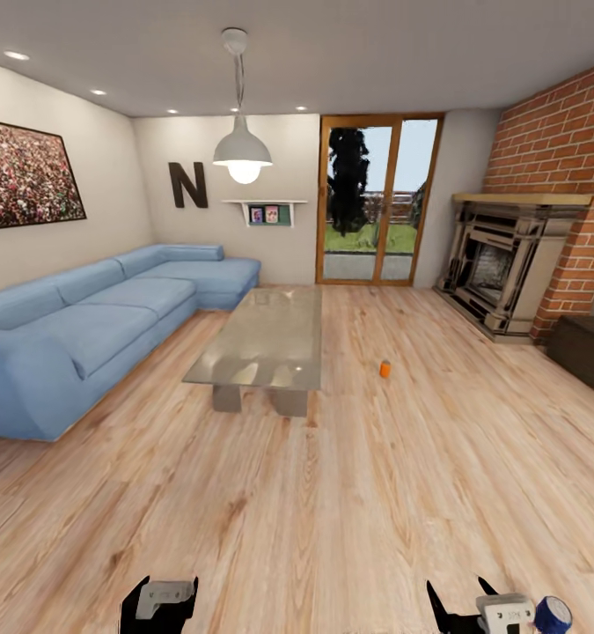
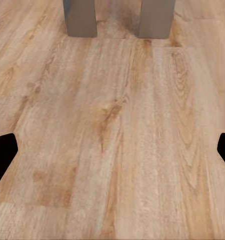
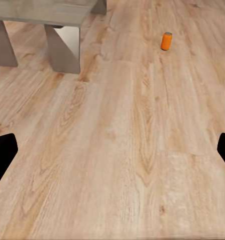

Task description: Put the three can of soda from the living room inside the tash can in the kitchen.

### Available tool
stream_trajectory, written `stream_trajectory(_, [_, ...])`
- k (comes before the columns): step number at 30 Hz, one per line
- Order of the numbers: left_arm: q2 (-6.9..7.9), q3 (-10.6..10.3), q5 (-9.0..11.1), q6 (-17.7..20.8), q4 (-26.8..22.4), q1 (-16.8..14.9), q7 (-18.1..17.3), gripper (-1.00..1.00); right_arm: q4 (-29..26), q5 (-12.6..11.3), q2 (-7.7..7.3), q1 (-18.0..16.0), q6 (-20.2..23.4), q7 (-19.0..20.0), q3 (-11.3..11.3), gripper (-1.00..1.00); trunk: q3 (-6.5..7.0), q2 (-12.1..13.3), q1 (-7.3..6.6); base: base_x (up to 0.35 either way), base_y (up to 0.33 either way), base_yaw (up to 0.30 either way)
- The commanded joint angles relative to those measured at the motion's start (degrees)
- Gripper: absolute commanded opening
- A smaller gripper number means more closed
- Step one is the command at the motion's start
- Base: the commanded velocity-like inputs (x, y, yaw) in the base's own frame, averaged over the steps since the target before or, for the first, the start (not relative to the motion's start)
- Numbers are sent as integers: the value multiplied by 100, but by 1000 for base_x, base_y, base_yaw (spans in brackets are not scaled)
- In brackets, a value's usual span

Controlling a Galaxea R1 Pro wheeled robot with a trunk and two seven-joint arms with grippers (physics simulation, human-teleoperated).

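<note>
my left gripper (image 2: 112,150) has its jaws spread wide, with only bare wood floor (image 2: 117,140) between the two dark fingertips (image 2: 2,155). my right gripper (image 3: 112,150) is the same: jaws wide apart, nothing between them, the planks below. in the head view both grippers sit low at the bottom edge, the left gripper (image 1: 160,603) and the right gripper (image 1: 473,608), each over the floor.

just beside my right wrist, at the bottom corner of the head view, there is a dark blue round thing with a pale top (image 1: 552,614). it looks like a can, but i cannot tell if it lies on the floor or rests on my arm.

further out, an orange soda can (image 1: 385,369) stands upright on the floor, alone, near the glass-topped table (image 1: 261,339) on its fireplace side. the right wrist view shows this can (image 3: 166,41) too, well apart from my fingers, with the grey table legs (image 3: 62,47) to one side. the left wrist view shows two grey legs (image 2: 81,19) of the table ahead.

beyond the table is the blue corner sofa (image 1: 85,326) along the wall, a brick fireplace (image 1: 508,264) on the other side, and a glass door (image 1: 376,202) at the far end. a pendant lamp (image 1: 242,151) hangs above the table.
</note>
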Motion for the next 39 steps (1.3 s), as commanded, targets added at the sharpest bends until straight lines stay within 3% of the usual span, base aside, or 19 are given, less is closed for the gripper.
stream_trajectory(1, [0, 0, 2, 0, 1, 0, 0, 100, 0, -17, 0, 0, 0, 1, 0, 100, 0, 0, 0, 0, 0, -248])
stream_trajectory(15, [0, 0, -3, 0, 2, 0, -1, 100, 0, -87, -5, 0, 1, -14, -32, 100, 0, 0, 0, 0, 0, -250])
stream_trajectory(23, [0, 0, -12, 0, 5, 0, 0, 100, 0, -108, -2, 0, 1, 43, -470, 100, 0, 0, 0, 0, 0, -251])
stream_trajectory(28, [0, 0, -14, 0, 5, 0, 0, 100, 0, -675, -38, 0, 8, 66, -530, 100, 0, 0, 0, 0, 0, -251])
stream_trajectory(39, [0, -2, -22, 0, 5, 0, -3, 100, 0, -758, -46, 0, 10, 73, -539, 100, 0, 0, 0, 53, 37, -252])
